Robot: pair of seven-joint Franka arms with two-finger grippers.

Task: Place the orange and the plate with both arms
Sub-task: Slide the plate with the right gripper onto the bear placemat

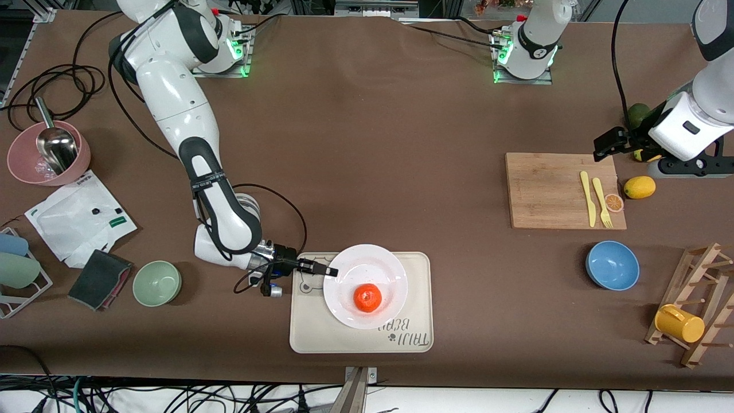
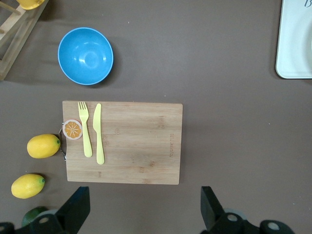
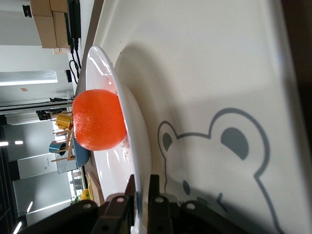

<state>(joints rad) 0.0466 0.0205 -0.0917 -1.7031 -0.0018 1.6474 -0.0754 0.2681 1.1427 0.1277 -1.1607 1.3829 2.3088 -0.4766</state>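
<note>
The orange (image 1: 367, 298) (image 3: 100, 119) lies in the white plate (image 1: 390, 274) (image 3: 105, 63), which rests flat on the cream bear-printed tray (image 1: 418, 265) (image 3: 219, 73) near the table's front edge. My right gripper (image 1: 328, 271) (image 3: 143, 179) lies low at the plate's edge toward the right arm's end. Its two fingers are closed on the rim, one above it and one below. My left gripper (image 1: 603, 146) (image 2: 145, 197) hangs open and holds nothing, over the bare table beside the wooden cutting board (image 1: 550, 189) (image 2: 141, 141).
The board carries a yellow knife, a fork and an orange slice (image 1: 614, 202). A lemon (image 1: 639, 187) lies beside it. A blue bowl (image 1: 612, 265), a rack with a yellow mug (image 1: 679, 323), a green bowl (image 1: 157, 283) and a pink bowl (image 1: 34, 166) stand around.
</note>
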